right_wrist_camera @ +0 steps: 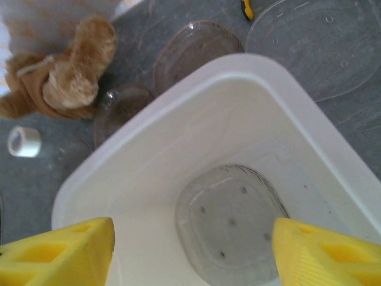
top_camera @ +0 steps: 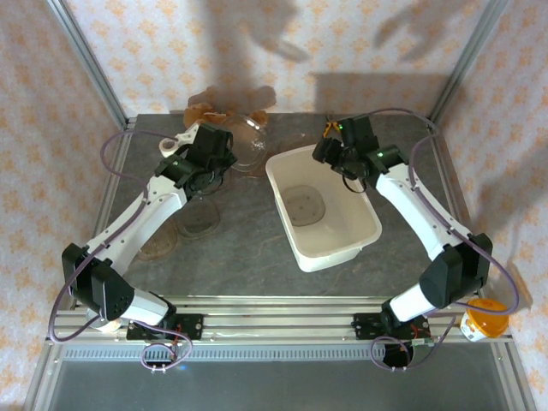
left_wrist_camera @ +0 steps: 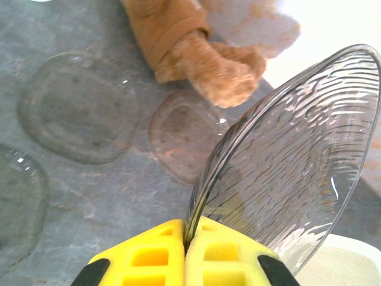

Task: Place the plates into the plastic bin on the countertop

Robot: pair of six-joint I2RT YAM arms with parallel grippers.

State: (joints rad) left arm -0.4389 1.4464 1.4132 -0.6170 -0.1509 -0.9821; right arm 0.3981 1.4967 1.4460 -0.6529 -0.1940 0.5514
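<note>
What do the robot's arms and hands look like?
The left arm and right arm are white tubes with chunky black joints, and a thin purple cable loops beside each. The left hand and right hand have blocky bright yellow fingers with square hollows.

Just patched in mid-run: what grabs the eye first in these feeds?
The left gripper pinches a ribbed clear plate by its rim, tilted up off the countertop. The big white bin at centre-right holds another plate, with the right gripper open above it. A brown stuffed toy lies at the back.
</note>
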